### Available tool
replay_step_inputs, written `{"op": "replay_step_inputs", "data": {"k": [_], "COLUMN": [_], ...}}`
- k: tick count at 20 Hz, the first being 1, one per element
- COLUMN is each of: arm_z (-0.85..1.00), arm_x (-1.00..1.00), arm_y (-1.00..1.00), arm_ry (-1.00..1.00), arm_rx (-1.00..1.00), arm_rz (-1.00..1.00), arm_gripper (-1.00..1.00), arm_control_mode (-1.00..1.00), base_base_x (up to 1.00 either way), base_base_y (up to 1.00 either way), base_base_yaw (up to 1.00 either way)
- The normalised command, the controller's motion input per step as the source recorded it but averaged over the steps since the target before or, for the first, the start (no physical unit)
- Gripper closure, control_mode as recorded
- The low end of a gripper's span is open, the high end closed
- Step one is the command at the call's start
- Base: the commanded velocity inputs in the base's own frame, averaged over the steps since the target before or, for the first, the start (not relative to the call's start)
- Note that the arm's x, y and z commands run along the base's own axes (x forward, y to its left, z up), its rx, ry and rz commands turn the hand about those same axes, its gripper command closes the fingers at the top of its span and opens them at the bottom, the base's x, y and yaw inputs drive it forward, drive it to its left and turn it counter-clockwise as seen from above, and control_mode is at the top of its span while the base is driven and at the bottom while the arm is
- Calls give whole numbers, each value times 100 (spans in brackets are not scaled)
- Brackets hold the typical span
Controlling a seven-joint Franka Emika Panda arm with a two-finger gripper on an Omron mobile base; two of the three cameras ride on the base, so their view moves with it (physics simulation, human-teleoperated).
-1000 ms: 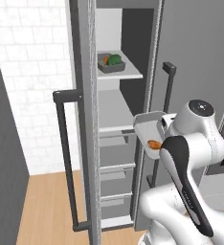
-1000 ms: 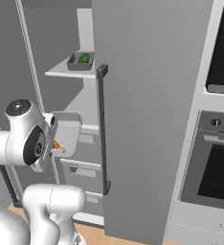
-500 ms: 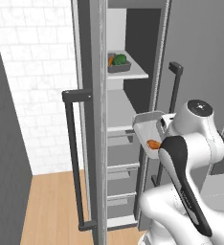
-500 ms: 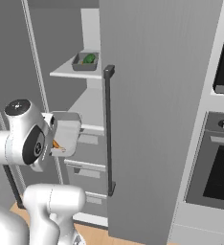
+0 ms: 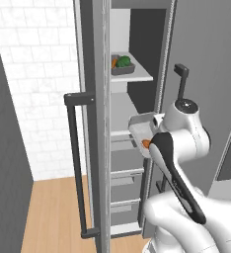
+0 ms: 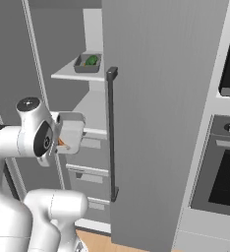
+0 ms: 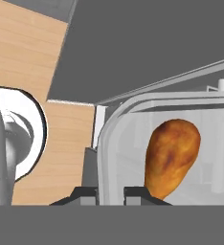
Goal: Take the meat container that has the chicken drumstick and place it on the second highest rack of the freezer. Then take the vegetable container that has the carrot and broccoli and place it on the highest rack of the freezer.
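Observation:
My gripper (image 7: 111, 193) is shut on the rim of the clear meat container (image 7: 133, 143), which holds the tan-orange chicken drumstick (image 7: 171, 155). The base views show that container (image 5: 141, 124) (image 6: 71, 135) held tilted at the hand, in front of the open freezer (image 5: 206, 74) (image 6: 161, 98), about level with the shelf (image 5: 123, 111) under the uppermost one I can see. The vegetable container (image 5: 121, 65) (image 6: 87, 63), with carrot (image 5: 113, 63) and broccoli (image 5: 123, 61), sits on that uppermost shelf (image 5: 139, 76).
The freezer's left door (image 5: 100, 123) stands open edge-on with its dark bar handle (image 5: 75, 163). The right door carries another bar handle (image 6: 111, 133). Grey drawers (image 6: 90, 172) lie below the shelves. A black oven (image 6: 220, 182) is at the right, wood floor (image 5: 48, 212) at the lower left.
The whole picture has shifted as the base moved, bringing the freezer somewhat more to the right in the left base view. The arm keeps the container in the same hold.

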Motion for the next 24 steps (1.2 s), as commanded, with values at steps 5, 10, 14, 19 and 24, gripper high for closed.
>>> {"op": "replay_step_inputs", "data": {"k": [5, 10, 14, 19, 24], "arm_z": [-5, -9, -20, -33, -10], "arm_x": [57, 60, 52, 48, 57], "arm_y": [9, 0, 0, 0, 0], "arm_ry": [6, 0, 0, -5, 0], "arm_rx": [0, 0, 0, 0, 0], "arm_rz": [0, 0, 0, 0, 0], "arm_gripper": [100, 100, 100, 100, 100], "arm_control_mode": [-100, -100, -100, -100, -100], "base_base_x": [0, 0, 0, 0, 0], "base_base_y": [0, 0, 0, 0, 0], "base_base_yaw": [0, 0, 0, 0, 0]}}
